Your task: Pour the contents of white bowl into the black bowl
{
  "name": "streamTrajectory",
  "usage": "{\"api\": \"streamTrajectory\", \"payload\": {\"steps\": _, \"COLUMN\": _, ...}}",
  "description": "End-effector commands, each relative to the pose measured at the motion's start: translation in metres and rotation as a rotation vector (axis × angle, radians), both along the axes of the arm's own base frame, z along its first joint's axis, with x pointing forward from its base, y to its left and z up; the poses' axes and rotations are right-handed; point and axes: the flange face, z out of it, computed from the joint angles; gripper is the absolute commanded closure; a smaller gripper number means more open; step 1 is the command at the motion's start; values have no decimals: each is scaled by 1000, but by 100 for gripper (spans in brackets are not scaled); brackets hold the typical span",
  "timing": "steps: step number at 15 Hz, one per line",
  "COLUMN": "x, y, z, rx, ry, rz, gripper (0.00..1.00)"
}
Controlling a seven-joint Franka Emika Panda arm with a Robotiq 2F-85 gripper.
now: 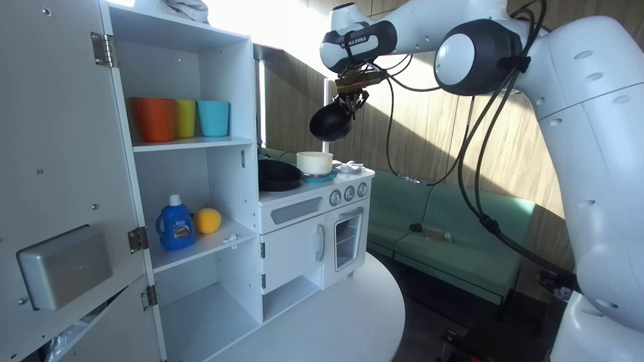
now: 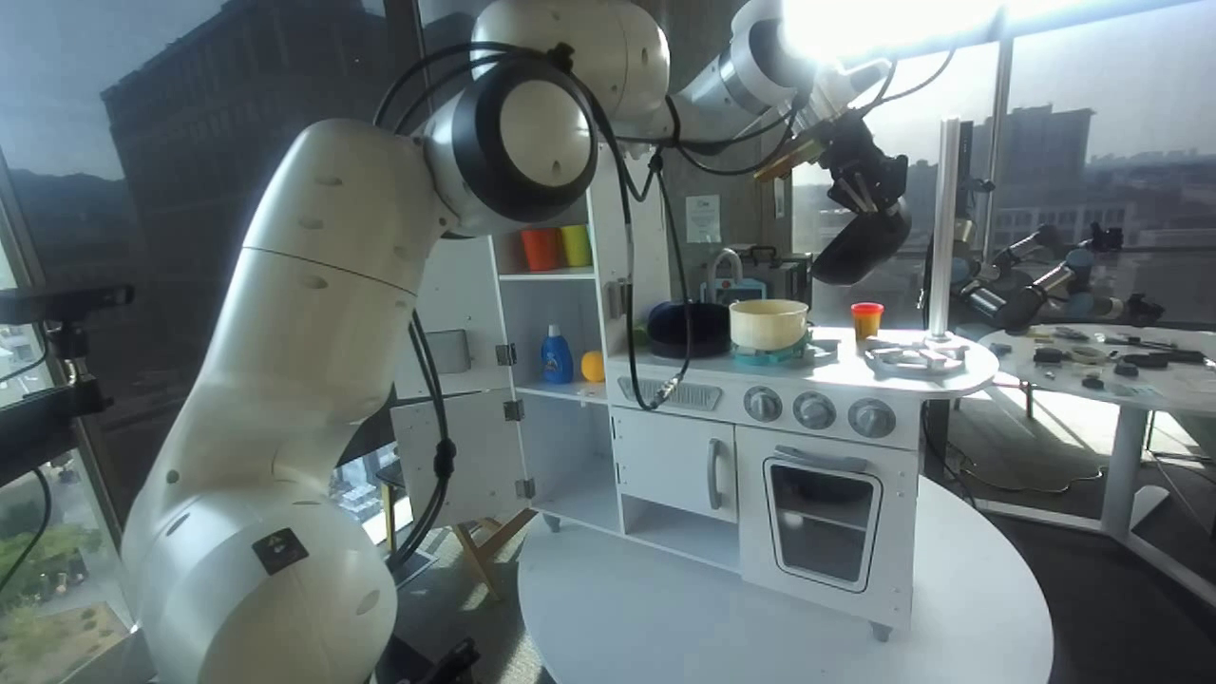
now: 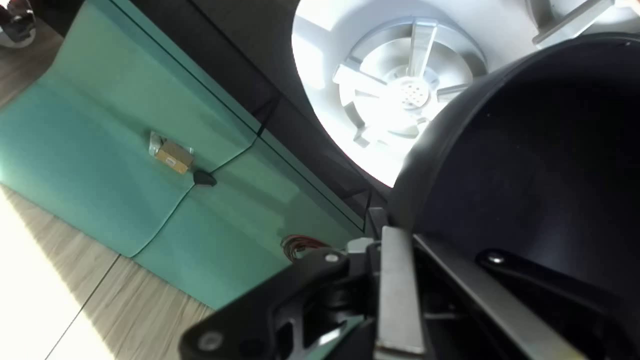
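My gripper (image 1: pixel 351 106) is shut on the wall of a dark round bowl (image 1: pixel 330 123), held tilted in the air above the toy stove. In an exterior view the bowl (image 2: pixel 863 247) hangs above and right of the white bowl. In the wrist view the fingertips (image 3: pixel 407 235) meet at the rim; the dark inside (image 3: pixel 540 165) shows no contents I can make out. The cream white bowl (image 1: pixel 314 164) stands upright on a teal burner; it also shows here (image 2: pixel 768 325). Beside it on the counter is a wide, shallow black bowl (image 1: pixel 278 176), also seen here (image 2: pixel 686 330). Both insides are mostly hidden.
A grey burner (image 2: pixel 914 357) and a red-lidded jar (image 2: pixel 866 321) are at the counter's right end, near a tall metal pole (image 2: pixel 943 228). The shelf unit holds an orange cup (image 1: pixel 153 119), a blue cup (image 1: pixel 213 118), a blue bottle (image 1: pixel 175 223) and a yellow ball (image 1: pixel 207 220).
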Motion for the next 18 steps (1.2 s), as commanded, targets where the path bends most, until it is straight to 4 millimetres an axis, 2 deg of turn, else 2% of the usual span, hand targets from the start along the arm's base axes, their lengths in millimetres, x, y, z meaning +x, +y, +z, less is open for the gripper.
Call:
{"api": "streamTrajectory", "payload": {"steps": 1, "x": -22, "y": 14, "z": 4, "rx": -79, "ry": -34, "rz": 62, "gripper": 96}}
{"api": "streamTrajectory", "payload": {"steps": 7, "x": -44, "y": 19, "z": -8, "rx": -108, "ry": -53, "rz": 89, "gripper": 96}}
{"api": "streamTrajectory", "payload": {"steps": 12, "x": -58, "y": 9, "z": -9, "rx": -73, "ry": -75, "rz": 60, "gripper": 96}}
{"api": "streamTrajectory", "payload": {"steps": 18, "x": -59, "y": -25, "z": -8, "rx": -2, "ry": -103, "rz": -54, "gripper": 95}}
